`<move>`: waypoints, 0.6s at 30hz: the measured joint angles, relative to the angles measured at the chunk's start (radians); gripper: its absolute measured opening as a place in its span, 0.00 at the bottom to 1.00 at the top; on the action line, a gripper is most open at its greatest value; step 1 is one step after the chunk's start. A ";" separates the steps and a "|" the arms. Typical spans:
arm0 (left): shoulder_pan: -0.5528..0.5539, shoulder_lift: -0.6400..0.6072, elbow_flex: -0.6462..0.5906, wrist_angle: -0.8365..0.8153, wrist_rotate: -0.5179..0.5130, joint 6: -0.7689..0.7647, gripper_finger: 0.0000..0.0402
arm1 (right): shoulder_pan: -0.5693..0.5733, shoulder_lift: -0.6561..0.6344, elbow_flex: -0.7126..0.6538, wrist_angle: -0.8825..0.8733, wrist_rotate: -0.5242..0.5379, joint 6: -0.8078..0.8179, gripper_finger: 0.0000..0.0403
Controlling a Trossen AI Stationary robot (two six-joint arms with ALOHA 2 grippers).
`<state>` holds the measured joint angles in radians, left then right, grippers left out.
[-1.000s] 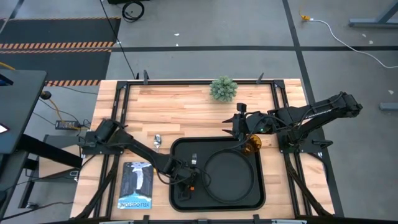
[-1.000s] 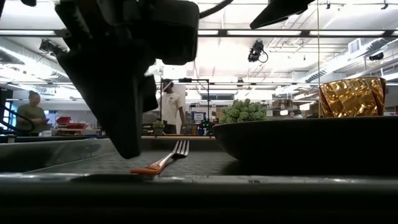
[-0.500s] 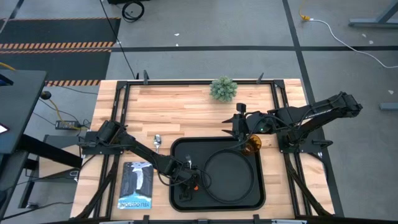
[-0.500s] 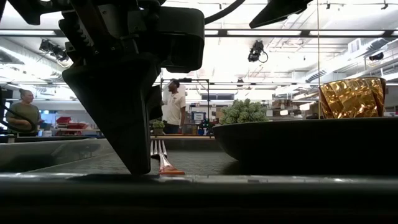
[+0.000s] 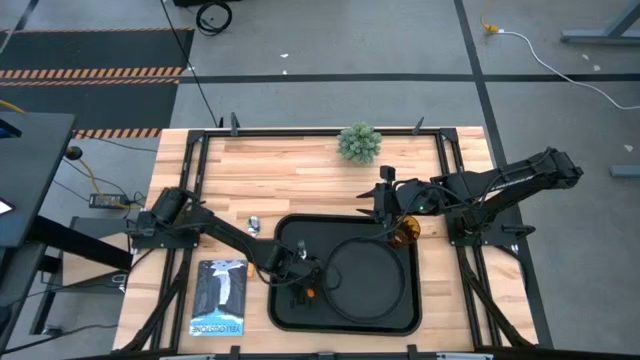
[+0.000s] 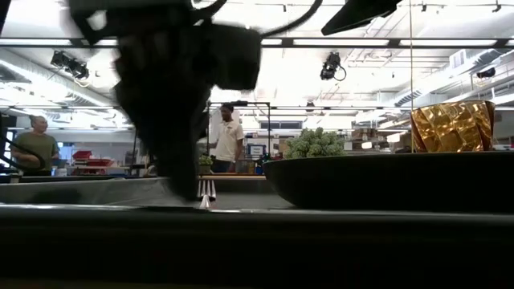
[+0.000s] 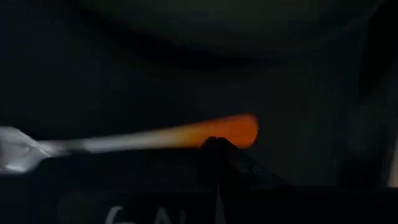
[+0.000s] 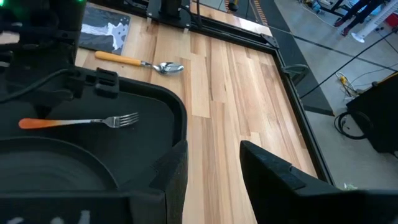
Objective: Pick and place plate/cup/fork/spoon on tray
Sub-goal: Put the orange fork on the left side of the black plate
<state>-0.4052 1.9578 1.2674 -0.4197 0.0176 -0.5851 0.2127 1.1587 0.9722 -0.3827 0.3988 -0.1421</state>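
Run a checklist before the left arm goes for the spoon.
1. Fork lying in the tray: ok.
2. Plate in the tray: ok.
3. Spoon reachable: ok, it lies alone on the wood outside the tray.
4. Cup on the tray: cannot tell, it sits at the tray's corner under the right arm.
5. Left claw clear of the fork: no.
6. Right claw open and empty: ok.

The booklet (image 5: pixel 218 297) on the table has white words along its edge — they look like "YELLOWSTONE", but too small to be sure.
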 joint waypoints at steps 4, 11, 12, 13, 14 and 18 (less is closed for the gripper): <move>0.016 -0.019 0.026 -0.084 -0.035 0.002 0.02 | 0.000 0.000 0.000 0.001 0.000 0.000 0.38; 0.035 -0.019 0.027 -0.176 -0.112 -0.011 0.02 | 0.000 0.000 0.000 -0.001 0.000 0.000 0.38; 0.038 -0.017 0.028 -0.174 -0.117 -0.010 0.02 | 0.000 0.000 0.000 0.001 0.000 0.000 0.38; 0.040 -0.015 0.028 -0.174 -0.123 -0.010 0.02 | 0.000 0.000 0.000 0.000 0.000 0.000 0.38; 0.042 -0.014 0.028 -0.180 -0.130 -0.010 0.02 | 0.000 0.000 0.000 -0.001 0.000 0.000 0.38; 0.045 -0.014 0.028 -0.184 -0.164 -0.006 0.06 | 0.000 0.000 0.000 -0.001 0.000 0.000 0.38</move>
<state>-0.3607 1.9438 1.2953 -0.6040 -0.1459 -0.5911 0.2127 1.1584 0.9722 -0.3835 0.3985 -0.1421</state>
